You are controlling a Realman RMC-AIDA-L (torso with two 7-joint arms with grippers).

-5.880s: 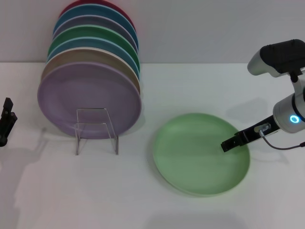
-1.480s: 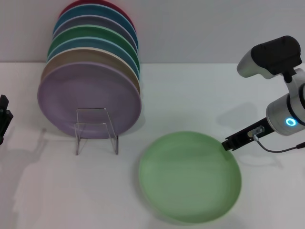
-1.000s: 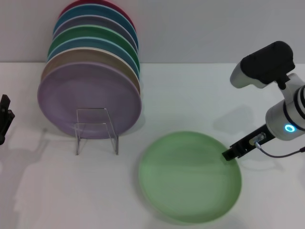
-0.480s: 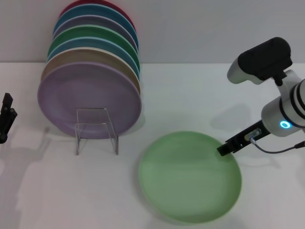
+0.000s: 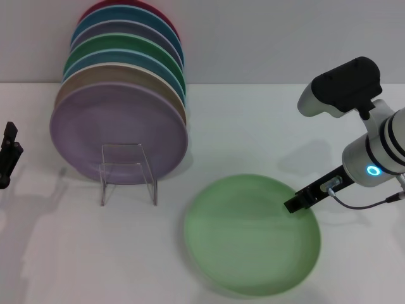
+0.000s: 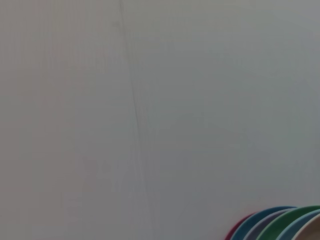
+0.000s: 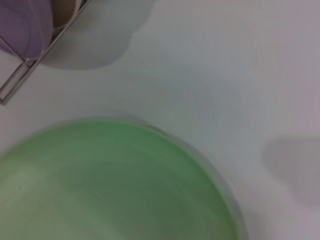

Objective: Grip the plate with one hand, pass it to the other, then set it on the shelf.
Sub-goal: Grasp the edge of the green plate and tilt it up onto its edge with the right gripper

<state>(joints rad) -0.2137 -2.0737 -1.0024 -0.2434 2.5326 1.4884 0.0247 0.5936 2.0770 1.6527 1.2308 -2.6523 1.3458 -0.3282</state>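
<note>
The pale mint-green plate (image 5: 252,234) lies flat on the white table, front and right of centre. It fills the lower part of the right wrist view (image 7: 100,185). My right gripper (image 5: 295,203) reaches in low from the right, its black tip over the plate's right rim. The wire rack (image 5: 128,172) stands to the left of the plate and holds several upright plates. My left gripper (image 5: 7,157) hangs at the far left edge, away from the plate.
The lilac plate (image 5: 119,133) is the front one in the rack, with tan, blue, darker green and red plates behind it. The rack's frame (image 7: 30,62) and lilac plate (image 7: 22,25) show in the right wrist view. The left wrist view shows wall and plate tops (image 6: 280,225).
The plate slid toward the front left since the earliest frame. Over the last second my right gripper's tip shifted left over the plate's right rim, and the plate stayed put.
</note>
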